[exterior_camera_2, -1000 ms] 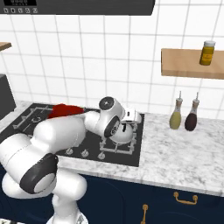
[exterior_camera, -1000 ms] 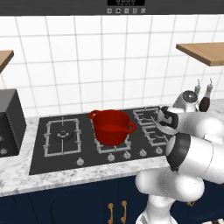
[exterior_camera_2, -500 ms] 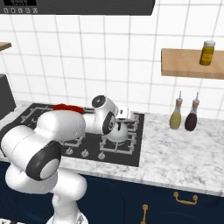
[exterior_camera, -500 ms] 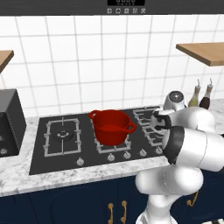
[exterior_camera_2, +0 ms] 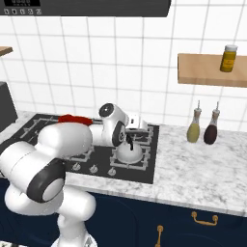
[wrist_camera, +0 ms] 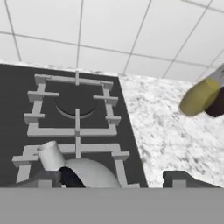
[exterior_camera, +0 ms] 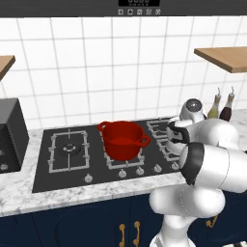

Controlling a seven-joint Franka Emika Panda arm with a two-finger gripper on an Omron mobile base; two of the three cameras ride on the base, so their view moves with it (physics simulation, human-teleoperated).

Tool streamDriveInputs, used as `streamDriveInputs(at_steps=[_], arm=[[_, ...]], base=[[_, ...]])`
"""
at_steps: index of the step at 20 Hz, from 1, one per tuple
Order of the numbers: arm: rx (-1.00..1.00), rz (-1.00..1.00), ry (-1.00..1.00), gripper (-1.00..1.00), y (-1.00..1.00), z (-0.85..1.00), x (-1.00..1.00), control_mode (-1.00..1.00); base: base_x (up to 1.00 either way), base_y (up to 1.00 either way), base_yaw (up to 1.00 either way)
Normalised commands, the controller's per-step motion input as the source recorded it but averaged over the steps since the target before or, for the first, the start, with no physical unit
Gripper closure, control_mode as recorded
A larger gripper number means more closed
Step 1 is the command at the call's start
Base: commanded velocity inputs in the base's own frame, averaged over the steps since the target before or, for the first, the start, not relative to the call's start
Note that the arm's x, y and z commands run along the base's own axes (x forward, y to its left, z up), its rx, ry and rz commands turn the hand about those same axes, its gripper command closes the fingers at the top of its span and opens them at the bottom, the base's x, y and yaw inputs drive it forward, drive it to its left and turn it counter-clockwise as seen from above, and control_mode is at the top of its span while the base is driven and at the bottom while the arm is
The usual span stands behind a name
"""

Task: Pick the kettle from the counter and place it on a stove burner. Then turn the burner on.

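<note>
Kettle sits on the front burner at the stove's right end, so placement looks done. End effector hangs just above it, jaws wide, having let go within the last second and lifted. Beyond, two bottles stand on the tabletop.

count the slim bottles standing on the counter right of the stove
2. A yellow-green bottle and a dark bottle stand side by side on the counter, near the tiled wall, under the wooden shelf. The arm may hide others.
</note>
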Motion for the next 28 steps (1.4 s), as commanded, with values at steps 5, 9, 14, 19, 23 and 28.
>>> streamDriveInputs(at_steps=[5, 9, 14, 19, 23, 28], arm=[[0.0, 0.0, -0.01, -1.0, 0.09, 0.81, -0.51, -1.0], [0.09, 0.0, 0.1, -1.0, 0.27, 0.15, -1.0, -1.0], [0.25, 0.0, 0.26, -1.0, 0.56, -0.25, -0.92, -1.0], [0.17, 0.0, 0.31, -1.0, 0.37, -0.96, -0.1, -1.0], [-0.03, 0.0, 0.27, -1.0, 0.1, -0.59, 0.21, -1.0], [0.0, 0.0, 0.12, -1.0, -0.03, -0.23, 0.27, -1.0]], base=[[0.0, 0.0, 0.0], [0.0, 0.0, 0.0], [0.0, 0.0, 0.0], [0.0, 0.0, 0.0], [0.0, 0.0, 0.0], [0.0, 0.0, 0.0]])
